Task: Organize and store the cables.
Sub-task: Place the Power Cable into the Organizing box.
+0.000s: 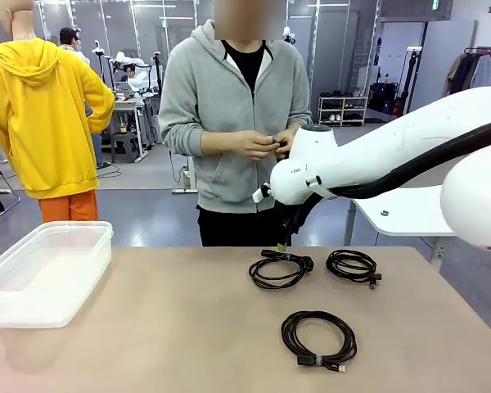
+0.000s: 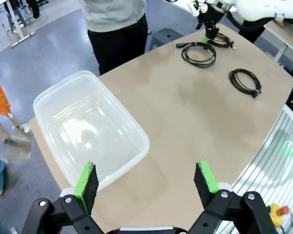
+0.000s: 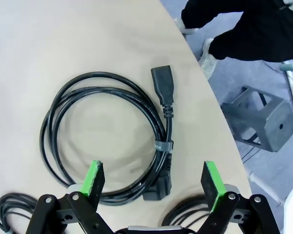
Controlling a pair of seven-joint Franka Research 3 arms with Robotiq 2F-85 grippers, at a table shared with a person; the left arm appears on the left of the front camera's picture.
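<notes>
Coiled thin black cable [image 3: 162, 87]: laid on tan table [image 3: 88, 39], overhung by right gripper [image 3: 152, 173], jaws apart. Left gripper [image 2: 145, 170] spread short of clear plastic tub [image 2: 116, 103]. Pickup judged pending; lowering onto it and closing required.

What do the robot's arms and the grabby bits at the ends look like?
The right arm is smooth, rounded and white, with a thick black hose along it. The left tool and right tool are black two-finger claws with green pads.
</notes>
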